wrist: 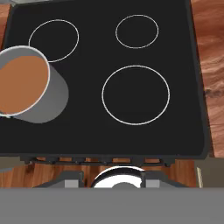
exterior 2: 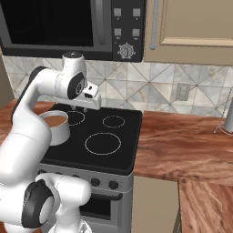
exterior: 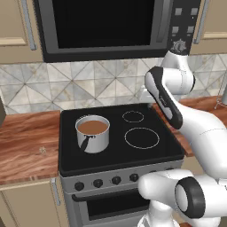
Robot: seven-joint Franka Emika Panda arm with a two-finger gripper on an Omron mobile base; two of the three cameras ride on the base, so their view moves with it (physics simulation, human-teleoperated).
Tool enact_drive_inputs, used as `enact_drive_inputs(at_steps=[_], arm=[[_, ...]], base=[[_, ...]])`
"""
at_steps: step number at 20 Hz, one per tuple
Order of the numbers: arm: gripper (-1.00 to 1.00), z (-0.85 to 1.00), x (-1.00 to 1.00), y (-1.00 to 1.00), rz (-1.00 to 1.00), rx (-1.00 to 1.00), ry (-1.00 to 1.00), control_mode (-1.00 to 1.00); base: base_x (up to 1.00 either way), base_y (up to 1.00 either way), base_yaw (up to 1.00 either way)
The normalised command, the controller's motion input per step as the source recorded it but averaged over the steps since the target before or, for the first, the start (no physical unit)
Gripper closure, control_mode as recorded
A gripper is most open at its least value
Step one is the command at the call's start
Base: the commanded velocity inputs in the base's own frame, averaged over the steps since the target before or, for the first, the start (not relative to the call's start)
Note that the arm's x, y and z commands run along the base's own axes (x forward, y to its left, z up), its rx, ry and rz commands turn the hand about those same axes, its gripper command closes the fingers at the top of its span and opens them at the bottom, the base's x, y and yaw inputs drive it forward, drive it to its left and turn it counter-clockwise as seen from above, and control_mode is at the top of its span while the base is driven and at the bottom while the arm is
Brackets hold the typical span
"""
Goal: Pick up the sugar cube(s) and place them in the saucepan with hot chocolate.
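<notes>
Saucepan (exterior: 92, 132) with brown liquid, standing upright on the front left ring of the black stove (exterior: 146, 155), handle toward the knobs. In the left base view the whole pan was seen. In the right base view the white arm covered the left part of the saucepan (exterior 2: 58, 127). In the hand view the saucepan (wrist: 30, 87) was cut off by the left edge.

A tiny pale speck, probably the sugar cube (exterior: 42, 150), lay on the wooden surface (exterior: 22, 146) left of the stove, well apart from the pan; it was too small to make out its shape.

The hand (exterior 2: 78, 108) hung over the front middle part of the stove, touching nothing. Whether its fingers were spread or pressed together could not be told. In the left base view the forearm hid nearly all of it.

Only the right base view showed the wall socket (exterior 2: 183, 91) on the tiled wall; both base views showed a steel object (exterior 2: 227, 116) cut off at the right edge.

The microwave (exterior: 102, 26) above the stove carried buttons and a dial (exterior 2: 126, 51); their markings were too small to read.
</notes>
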Motion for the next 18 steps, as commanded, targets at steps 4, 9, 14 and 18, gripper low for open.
enact_drive_inputs(at_steps=[4,9,14,18], arm=[[-1.00,-0.08,-0.23,0.14,0.00,0.00,0.03,-1.00],[-1.00,-0.06,-0.40,0.39,0.01,0.00,0.02,-1.00],[-1.00,0.00,-0.70,0.57,0.10,-0.08,-0.13,-1.00],[-1.00,0.00,-0.46,0.95,0.13,-0.13,-0.07,-1.00]], base=[[0.00,0.00,0.00],[0.00,0.00,0.00],[0.00,0.00,0.00],[0.00,0.00,0.00]])
